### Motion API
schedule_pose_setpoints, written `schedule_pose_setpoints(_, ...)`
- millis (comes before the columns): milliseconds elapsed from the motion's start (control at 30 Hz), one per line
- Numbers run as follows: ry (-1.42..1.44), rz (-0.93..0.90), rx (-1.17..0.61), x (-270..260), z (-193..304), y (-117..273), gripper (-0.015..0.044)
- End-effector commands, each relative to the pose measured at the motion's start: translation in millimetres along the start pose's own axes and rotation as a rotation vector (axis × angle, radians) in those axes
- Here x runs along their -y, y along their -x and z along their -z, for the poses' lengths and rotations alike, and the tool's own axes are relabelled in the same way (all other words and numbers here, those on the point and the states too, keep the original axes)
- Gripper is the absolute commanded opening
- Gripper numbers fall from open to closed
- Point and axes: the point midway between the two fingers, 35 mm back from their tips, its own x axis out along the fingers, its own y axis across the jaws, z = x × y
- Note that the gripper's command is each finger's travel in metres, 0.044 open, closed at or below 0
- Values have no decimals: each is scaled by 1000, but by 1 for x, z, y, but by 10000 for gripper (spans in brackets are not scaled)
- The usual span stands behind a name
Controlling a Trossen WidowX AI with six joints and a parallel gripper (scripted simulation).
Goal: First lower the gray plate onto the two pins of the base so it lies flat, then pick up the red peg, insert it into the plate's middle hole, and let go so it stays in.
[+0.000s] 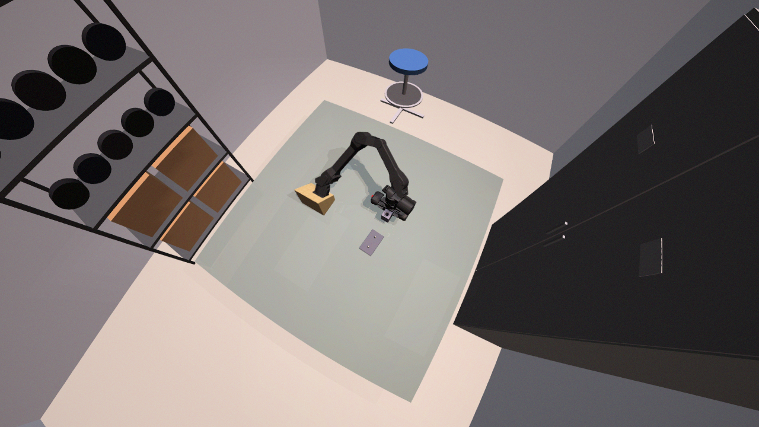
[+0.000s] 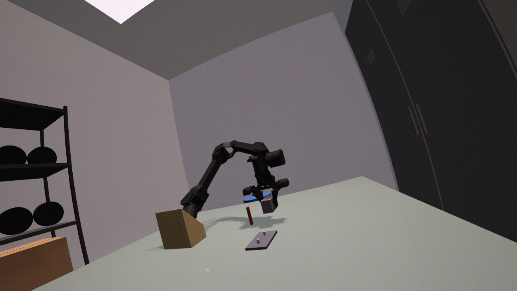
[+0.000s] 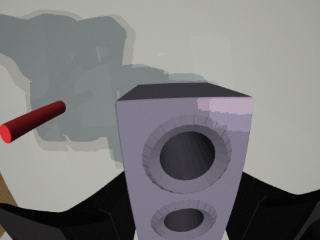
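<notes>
The gray plate (image 1: 385, 217) (image 2: 268, 206) (image 3: 131, 133) is a thick block; two round holes show in the wrist view. My gripper (image 2: 269, 202) (image 3: 175, 167) is shut on it, one finger on each side, and holds it above the table. The base (image 1: 370, 242) (image 2: 266, 241), a thin purple-gray slab with two upright pins, lies in front of the plate in the exterior view. Nothing sits on its pins. The red peg (image 2: 249, 216) (image 3: 37, 120) stands upright to the left of the gripper in the exterior view. The plate's lower end is cut off in the wrist view.
A wooden block (image 1: 324, 206) (image 2: 175, 229) stands at the arm's foot, left of the base. A blue stool (image 1: 408, 59) (image 2: 249, 199) stands beyond the table. A shelf rack (image 2: 68, 164) is at the left and a dark cabinet (image 1: 610, 212) (image 2: 404, 86) at the right.
</notes>
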Motion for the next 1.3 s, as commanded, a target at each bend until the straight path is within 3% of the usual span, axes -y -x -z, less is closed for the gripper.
schedule_pose_setpoints(0,10,7,-5,1,-1,14,0)
schedule_pose_setpoints(667,10,5,0,-8,-5,76,0)
schedule_pose_setpoints(1267,-10,1,-5,2,40,55,0)
